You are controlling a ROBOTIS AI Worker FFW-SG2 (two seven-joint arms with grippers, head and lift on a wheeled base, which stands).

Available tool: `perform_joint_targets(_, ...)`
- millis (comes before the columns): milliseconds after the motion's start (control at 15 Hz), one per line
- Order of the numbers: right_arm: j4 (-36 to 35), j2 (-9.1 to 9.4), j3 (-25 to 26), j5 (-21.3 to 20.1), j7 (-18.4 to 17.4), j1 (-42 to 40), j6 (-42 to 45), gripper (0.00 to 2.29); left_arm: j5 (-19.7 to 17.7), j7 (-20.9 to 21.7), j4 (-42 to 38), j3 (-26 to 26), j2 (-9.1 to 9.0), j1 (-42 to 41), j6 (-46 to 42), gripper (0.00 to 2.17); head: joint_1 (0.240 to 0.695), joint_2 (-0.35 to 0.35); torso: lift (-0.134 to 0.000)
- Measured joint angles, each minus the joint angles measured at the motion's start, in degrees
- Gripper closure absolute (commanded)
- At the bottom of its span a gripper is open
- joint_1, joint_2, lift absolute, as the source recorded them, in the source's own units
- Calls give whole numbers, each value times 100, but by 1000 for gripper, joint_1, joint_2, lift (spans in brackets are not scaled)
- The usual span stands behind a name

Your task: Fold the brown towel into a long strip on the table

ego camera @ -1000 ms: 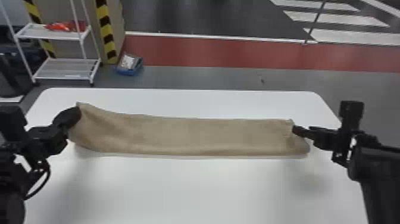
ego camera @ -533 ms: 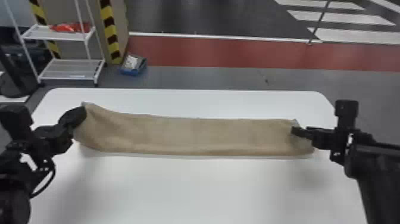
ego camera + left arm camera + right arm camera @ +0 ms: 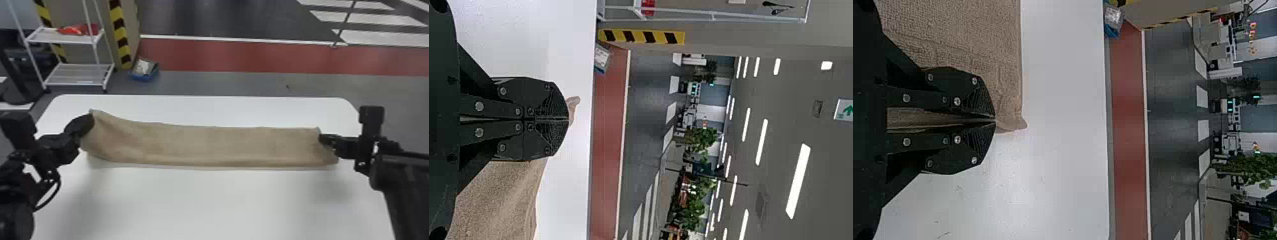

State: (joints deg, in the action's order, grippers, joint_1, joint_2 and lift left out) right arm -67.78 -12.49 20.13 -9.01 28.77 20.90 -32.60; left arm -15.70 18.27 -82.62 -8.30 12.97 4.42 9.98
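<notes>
A brown towel (image 3: 207, 145) is spread crosswise over a white bench (image 3: 210, 201) as a long, narrow strip, its length running from left to right. One end is held, the other is being gripped. At the left end, the cloth is pinched close to its far corner by the left gripper (image 3: 568, 119), whose jaws are pressed together on it, with a small tip of fabric poking out past them. At the right end, the jaws of the right gripper (image 3: 995, 120) are closing on the cloth, also near the far corner, and a little flap is left sticking out beyond.

The towel seems to be getting gripped at opposite ends so that its far edge can be kept taut and both sides can be guided together. The left end is slanted and softly creased, and appears raised off the bench, while the near edge is rounded like a fold. Whether the middle is fully laid down, and how many layers are stacked, cannot be told for certain from above.

The strip shape looks largely formed. Next, both ends would probably need to be lowered and released evenly; if one were let go too soon, the far edge could be left crooked or bunched.
</notes>
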Motion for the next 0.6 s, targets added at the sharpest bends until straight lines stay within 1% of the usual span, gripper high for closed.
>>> perform_joint_targets(67, 0, 0, 0, 0, 4, 1, -3, 1069, -2, 6, 0, -2, 3, 3, 0, 1352, 695, -97, -123)
perform_joint_targets(133, -1, 0, 0, 5, 5, 1, -4, 1278, -3, 19, 0, -5, 3, 6, 0, 1352, 695, -97, -123)
perform_joint_targets(400, -70, 1, 59, 65, 90, -53, 22, 1301, -41, 27, 5, -28, 4, 17, 15, 1352, 695, -95, -123)
perform_joint_targets(600, -154, -4, 224, 153, 107, -145, 105, 1301, -157, 69, -6, -134, 4, -19, 34, 1352, 695, -97, -123)
